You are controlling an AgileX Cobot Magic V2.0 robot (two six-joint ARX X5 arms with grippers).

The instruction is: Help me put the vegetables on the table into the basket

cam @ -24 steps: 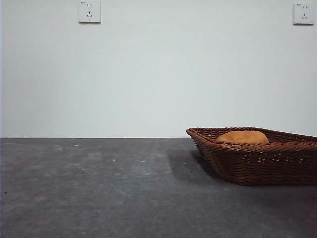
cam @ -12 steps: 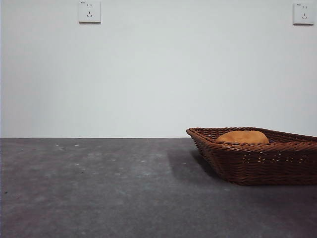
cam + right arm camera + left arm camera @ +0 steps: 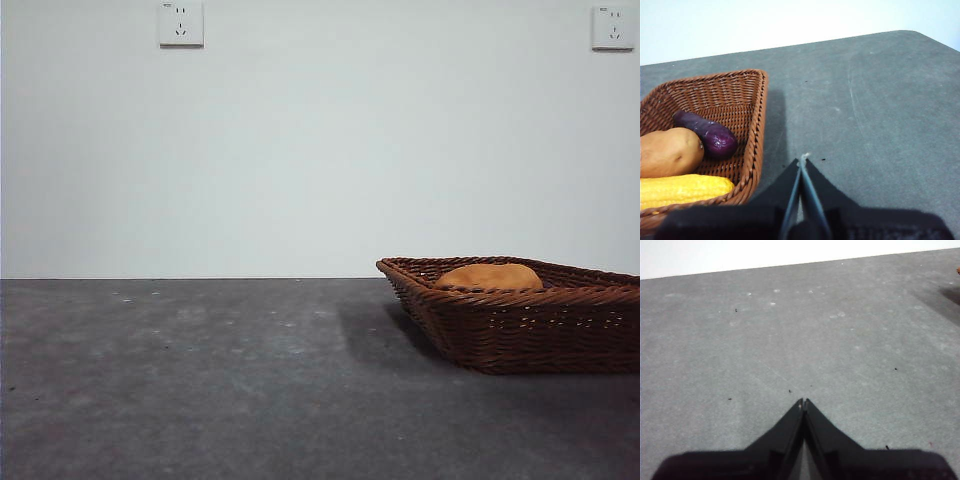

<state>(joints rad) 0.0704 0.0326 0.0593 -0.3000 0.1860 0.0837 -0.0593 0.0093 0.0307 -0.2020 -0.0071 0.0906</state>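
The brown wicker basket [image 3: 520, 318] stands on the dark grey table [image 3: 200, 380] at the right of the front view, with the tan-orange potato [image 3: 489, 277] showing above its rim. In the right wrist view the basket [image 3: 735, 95] holds all three vegetables: the purple eggplant [image 3: 707, 134], the potato [image 3: 669, 151] and the bumpy yellow lump [image 3: 682, 190]. My right gripper [image 3: 802, 161] is shut and empty, over bare table just beside the basket. My left gripper [image 3: 803, 402] is shut and empty above bare table, away from the basket.
A white wall with two power sockets [image 3: 181, 23] rises behind the table. The table's far edge and a rounded corner [image 3: 920, 34] show in the right wrist view.
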